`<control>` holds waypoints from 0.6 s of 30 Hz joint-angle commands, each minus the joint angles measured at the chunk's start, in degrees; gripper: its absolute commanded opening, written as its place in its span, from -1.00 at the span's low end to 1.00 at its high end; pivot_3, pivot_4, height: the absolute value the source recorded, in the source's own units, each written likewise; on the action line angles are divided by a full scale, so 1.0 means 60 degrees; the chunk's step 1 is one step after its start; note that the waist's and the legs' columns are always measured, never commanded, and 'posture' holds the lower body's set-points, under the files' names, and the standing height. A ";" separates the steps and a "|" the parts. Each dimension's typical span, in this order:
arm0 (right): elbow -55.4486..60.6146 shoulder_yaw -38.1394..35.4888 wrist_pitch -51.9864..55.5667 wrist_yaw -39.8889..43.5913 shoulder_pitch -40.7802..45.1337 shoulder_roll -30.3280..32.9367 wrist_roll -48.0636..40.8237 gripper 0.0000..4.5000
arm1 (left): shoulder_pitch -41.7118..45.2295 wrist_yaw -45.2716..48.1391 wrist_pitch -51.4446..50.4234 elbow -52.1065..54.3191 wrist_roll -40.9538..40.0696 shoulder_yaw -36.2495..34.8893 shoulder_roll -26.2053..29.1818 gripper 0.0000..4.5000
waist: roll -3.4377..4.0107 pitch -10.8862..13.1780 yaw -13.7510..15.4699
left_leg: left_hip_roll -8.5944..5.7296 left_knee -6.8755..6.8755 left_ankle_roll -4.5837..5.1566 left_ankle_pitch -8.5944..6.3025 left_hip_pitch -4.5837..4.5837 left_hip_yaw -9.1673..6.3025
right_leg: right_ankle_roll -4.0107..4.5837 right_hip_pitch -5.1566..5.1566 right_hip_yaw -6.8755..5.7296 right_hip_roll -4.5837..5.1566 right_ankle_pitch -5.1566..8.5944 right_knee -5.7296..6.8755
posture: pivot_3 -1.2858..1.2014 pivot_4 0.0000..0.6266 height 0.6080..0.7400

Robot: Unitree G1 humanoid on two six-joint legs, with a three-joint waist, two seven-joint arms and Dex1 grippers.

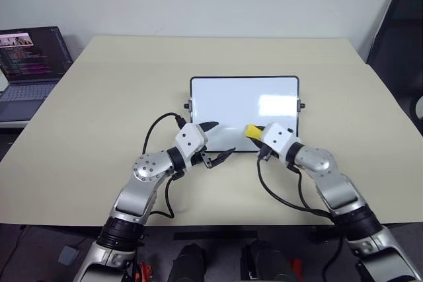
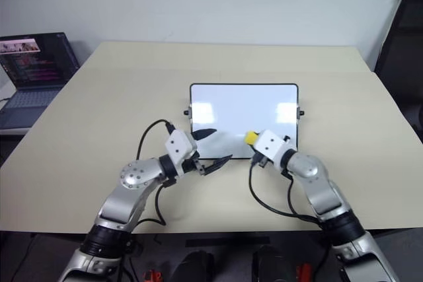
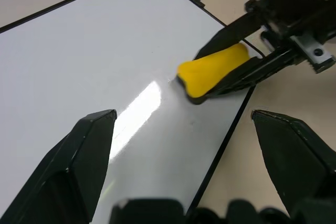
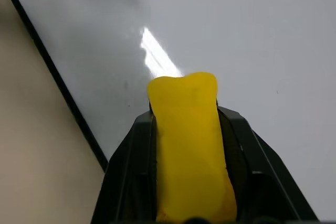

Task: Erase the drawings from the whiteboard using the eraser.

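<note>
Left gripper (image 1: pixel 221 140): black fingers spread wide, holding nothing, straddling the near edge of the glossy white black-framed whiteboard (image 1: pixel 231 100). Just to its right, the right gripper (image 3: pixel 231 72) is clamped tight on the small yellow eraser (image 1: pixel 252 130), whose tip rests on the board in the near half, just right of the middle. Beyond both grippers lies clean white surface; bare beige table (image 1: pixel 99 110) surrounds the frame.

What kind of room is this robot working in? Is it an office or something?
Probably an office or lab workspace. A plain beige table stands against a bare white wall, an open laptop showing lines of code sits at the side, and a dark chair stands by the far corner.
</note>
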State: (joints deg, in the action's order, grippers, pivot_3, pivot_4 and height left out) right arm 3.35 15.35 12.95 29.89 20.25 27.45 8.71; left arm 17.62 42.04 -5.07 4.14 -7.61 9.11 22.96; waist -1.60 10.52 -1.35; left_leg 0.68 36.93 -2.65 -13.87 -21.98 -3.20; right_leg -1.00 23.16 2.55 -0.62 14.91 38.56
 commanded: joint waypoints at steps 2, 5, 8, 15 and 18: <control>-0.0432 -0.0528 0.0547 -0.0027 -0.0752 0.0770 0.0323 -0.45 | 0.0032 -0.0032 0.0009 0.0469 -0.0057 -0.0098 0.0053 1.00 | -0.0004 -0.0003 -0.0009 | 0.0001 0.0003 0.0000 0.0000 0.0008 0.0004 | 0.0001 -0.0004 0.0003 0.0002 0.0000 -0.0001 | 0.03 -0.52 1.00; -0.0315 -0.0769 0.0556 -0.0008 -0.1009 0.1087 0.0250 -0.45 | -0.0066 0.0010 0.0018 0.0486 -0.0084 -0.0120 0.0098 1.00 | -0.0008 -0.0004 -0.0019 | 0.0003 0.0005 0.0025 0.0017 0.0015 0.0008 | 0.0052 -0.0008 0.0006 0.0002 0.0030 -0.0001 | 0.03 -0.52 1.00; -0.0158 -0.0840 0.0611 -0.0033 -0.0986 0.1078 0.0164 -0.45 | -0.0068 0.0004 -0.0003 0.0486 -0.0086 -0.0081 0.0069 1.00 | -0.0011 -0.0005 -0.0051 | 0.0004 0.0006 0.0043 0.0028 0.0020 0.0025 | 0.0054 -0.0009 0.0020 0.0009 0.0032 -0.0007 | 0.03 -0.52 1.00; 0.0645 -0.1070 -0.0373 -0.0059 -0.0924 0.0075 -0.0822 -0.45 | 0.0056 0.0035 0.0074 0.0337 -0.0080 -0.0012 -0.0033 1.00 | -0.0018 0.0007 -0.0133 | 0.0006 -0.0004 0.0049 0.0032 0.0008 0.0042 | 0.0047 0.0008 0.0026 0.0023 0.0028 -0.0010 | 0.03 -0.52 1.00; 0.0819 -0.0946 -0.0754 0.0010 -0.0854 -0.0183 -0.0840 -0.45 | 0.0057 0.0061 0.0094 0.0321 -0.0074 -0.0047 -0.0026 1.00 | -0.0015 0.0011 -0.0159 | 0.0002 -0.0028 0.0047 0.0030 0.0002 0.0038 | -0.0012 0.0022 0.0023 0.0011 -0.0006 -0.0006 | 0.03 -0.52 1.00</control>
State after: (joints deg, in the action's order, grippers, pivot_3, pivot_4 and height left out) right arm 5.87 10.17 10.55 29.89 14.32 26.61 4.61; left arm 17.01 42.14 -5.61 4.27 -7.64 9.16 22.71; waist -1.69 10.59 -2.31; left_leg 0.68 36.70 -2.37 -13.69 -22.00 -3.03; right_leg -1.10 23.32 2.68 -0.60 14.86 38.53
